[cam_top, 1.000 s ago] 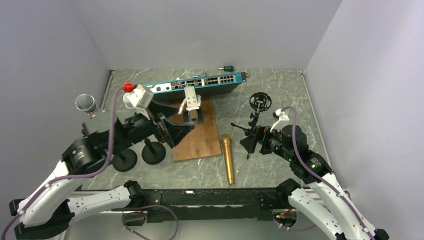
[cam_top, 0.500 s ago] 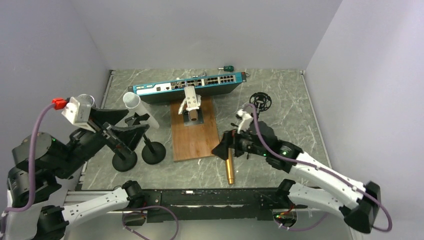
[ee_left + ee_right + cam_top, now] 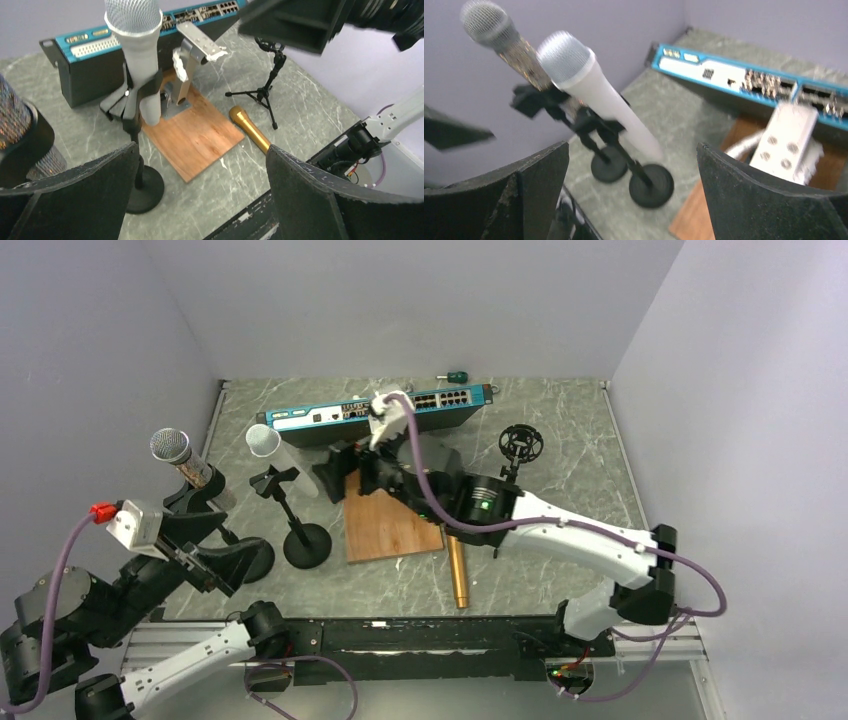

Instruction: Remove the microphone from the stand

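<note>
Lavender-grey walls (image 3: 400, 300) close in a marbled green-grey table (image 3: 580, 450). The right arm (image 3: 560, 530) stretches from the near right across to the left half of it, apparently to bring its gripper level with the stands there. The left arm (image 3: 60, 610) sits folded at the near left corner, out of the reach path. A blue network switch (image 3: 330, 415) lies along the far edge, and a wooden board (image 3: 390, 525) lies in the middle. Both look like bystanders to this job. At the left a round-based stand (image 3: 307, 545) carries the white microphone (image 3: 275, 455) in its clip, tilted with the grille up and to the left, so the slim body is exposed for a side-on grasp. A dark microphone (image 3: 180, 455) sits in a second stand farther left, and a gold microphone (image 3: 457, 570) lies loose by the board's near right corner. The white one seems the likelier target, since the right gripper (image 3: 335, 465) faces it with jaws spread wide and holding nothing. In the right wrist view the white microphone (image 3: 599, 95) slants down between the two fingers, yet it lies beyond their tips and touches neither. The left gripper (image 3: 215, 558) is likewise spread wide and empty, held high above the table. The microphone stands far of it, above its left finger in that wrist's view.
</note>
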Robot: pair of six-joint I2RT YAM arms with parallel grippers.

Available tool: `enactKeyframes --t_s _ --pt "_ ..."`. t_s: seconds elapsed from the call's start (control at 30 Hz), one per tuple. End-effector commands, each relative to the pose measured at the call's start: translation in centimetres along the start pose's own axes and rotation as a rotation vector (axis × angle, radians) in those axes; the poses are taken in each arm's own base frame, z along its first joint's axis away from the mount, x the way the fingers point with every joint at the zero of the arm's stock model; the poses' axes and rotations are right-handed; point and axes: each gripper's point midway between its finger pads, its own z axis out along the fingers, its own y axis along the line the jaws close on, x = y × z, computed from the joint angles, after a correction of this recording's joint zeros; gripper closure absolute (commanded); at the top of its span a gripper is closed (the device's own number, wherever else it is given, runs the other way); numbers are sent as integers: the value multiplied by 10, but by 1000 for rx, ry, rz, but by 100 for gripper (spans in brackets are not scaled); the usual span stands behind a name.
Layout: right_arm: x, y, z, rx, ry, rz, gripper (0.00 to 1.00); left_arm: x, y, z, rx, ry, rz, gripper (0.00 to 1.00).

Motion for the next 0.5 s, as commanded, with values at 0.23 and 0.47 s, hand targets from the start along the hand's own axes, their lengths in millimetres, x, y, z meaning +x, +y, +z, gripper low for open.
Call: enactKeyframes --t_s 0.23,0.47 --pt "-28 57 48 171 -150 -271 9 33 19 -30 -33 16 -127 1" --pt "-15 62 75 228 -156 -345 27 48 21 -33 -37 50 -152 1"
